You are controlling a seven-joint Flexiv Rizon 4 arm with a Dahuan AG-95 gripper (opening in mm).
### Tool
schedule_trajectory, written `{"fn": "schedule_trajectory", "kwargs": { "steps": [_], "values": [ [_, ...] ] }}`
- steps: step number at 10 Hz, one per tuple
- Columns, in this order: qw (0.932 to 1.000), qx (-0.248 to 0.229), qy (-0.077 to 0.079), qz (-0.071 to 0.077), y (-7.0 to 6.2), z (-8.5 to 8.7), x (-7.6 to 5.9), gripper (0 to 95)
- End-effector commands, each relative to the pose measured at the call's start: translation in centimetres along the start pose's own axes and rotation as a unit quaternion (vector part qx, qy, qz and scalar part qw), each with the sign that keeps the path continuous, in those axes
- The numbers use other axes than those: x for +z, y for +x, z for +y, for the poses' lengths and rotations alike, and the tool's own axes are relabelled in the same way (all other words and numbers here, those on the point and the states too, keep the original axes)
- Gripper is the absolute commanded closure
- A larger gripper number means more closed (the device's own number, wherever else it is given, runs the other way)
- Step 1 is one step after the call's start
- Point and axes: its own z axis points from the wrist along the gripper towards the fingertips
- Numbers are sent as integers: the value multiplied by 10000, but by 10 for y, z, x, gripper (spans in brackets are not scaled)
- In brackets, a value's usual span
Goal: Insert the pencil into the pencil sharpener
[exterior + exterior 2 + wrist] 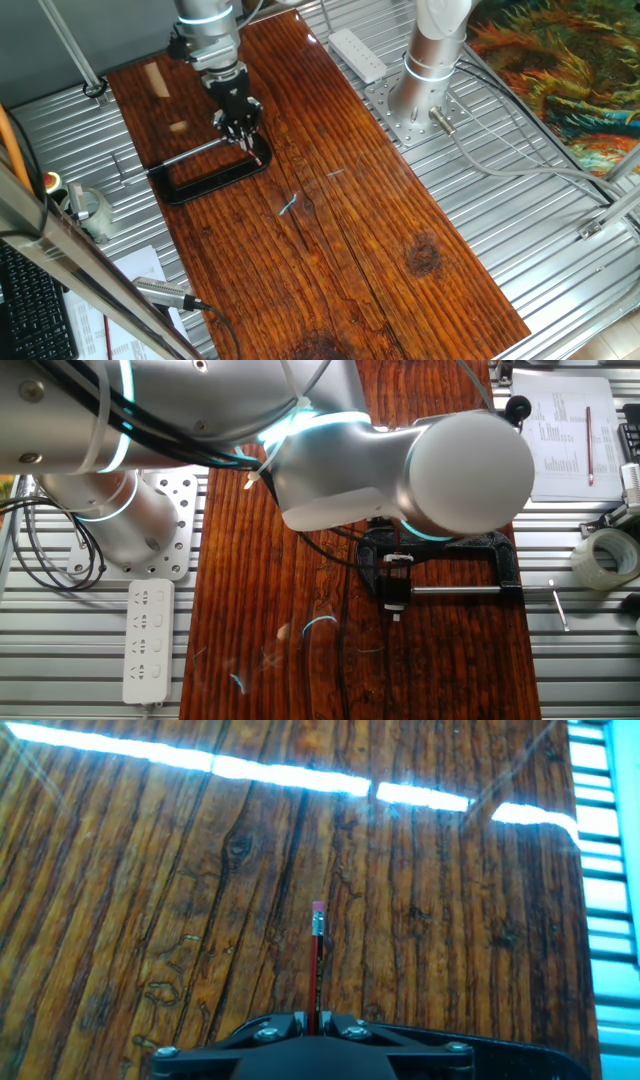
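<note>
In the hand view my gripper is shut on the pencil. It is a thin red stick that points away from the fingers and ends in a pinkish tip with a silver band. It hangs over the dark wooden board. In one fixed view the gripper hovers at the black C-clamp, near its silver rod. The other fixed view shows the gripper at the clamp, above the rod. I cannot make out the pencil sharpener in any view.
Two pale reflections show at the board's far left end. A white power strip and the arm's base stand beside the board. A tape roll and papers lie past the clamp.
</note>
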Motion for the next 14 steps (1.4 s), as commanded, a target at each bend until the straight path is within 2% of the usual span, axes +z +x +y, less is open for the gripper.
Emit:
{"fn": "schedule_trajectory", "kwargs": {
  "steps": [1,5,10,14],
  "values": [
    [9998,166,-3,56,1,-5,2,950],
    [9996,255,16,113,2,-4,3,950],
    [9999,138,11,-75,3,-3,-3,950],
    [9999,109,46,-45,3,-4,-4,950]
  ]
}}
